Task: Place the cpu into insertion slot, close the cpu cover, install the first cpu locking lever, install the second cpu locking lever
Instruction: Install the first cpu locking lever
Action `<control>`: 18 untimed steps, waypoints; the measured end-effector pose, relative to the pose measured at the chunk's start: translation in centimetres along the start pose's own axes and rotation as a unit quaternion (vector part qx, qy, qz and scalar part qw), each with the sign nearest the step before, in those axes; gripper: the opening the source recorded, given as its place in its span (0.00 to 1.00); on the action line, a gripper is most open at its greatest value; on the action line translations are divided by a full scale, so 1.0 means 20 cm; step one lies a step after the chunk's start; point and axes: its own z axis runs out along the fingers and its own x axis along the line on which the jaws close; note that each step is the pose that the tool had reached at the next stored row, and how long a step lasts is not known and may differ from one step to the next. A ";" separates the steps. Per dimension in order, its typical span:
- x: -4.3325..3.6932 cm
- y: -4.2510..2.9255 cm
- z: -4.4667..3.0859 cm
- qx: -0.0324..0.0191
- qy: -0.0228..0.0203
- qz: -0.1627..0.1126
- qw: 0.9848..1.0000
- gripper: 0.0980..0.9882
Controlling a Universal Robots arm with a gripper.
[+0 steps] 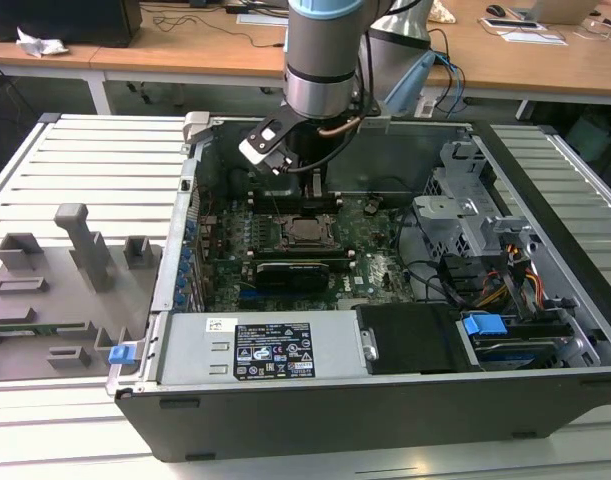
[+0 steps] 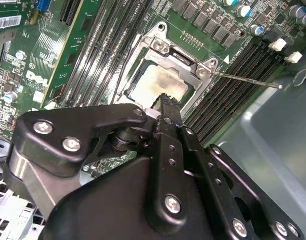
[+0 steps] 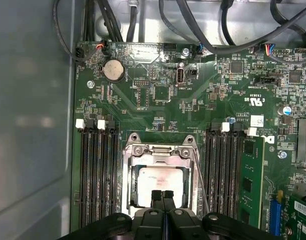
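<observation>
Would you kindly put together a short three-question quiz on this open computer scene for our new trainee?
1. True or false: the cpu sits in the insertion slot on the green board.
2. Multiple choice: the gripper hangs directly over A) the power supply, B) the cpu, C) the drive cage.
3. Fill in: the cpu's metal top shows through the square window of the cpu ____.

Key:
1. True.
2. B, as seen in both wrist views.
3. Cover: the cpu cover lies down over the chip.
</observation>
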 end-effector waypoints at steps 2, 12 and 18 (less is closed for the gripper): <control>0.001 0.000 -0.022 0.000 0.000 0.000 1.000 0.01; 0.005 0.002 -0.196 0.000 -0.002 0.000 1.000 0.01; 0.005 0.002 -0.205 0.002 -0.001 -0.061 0.998 0.01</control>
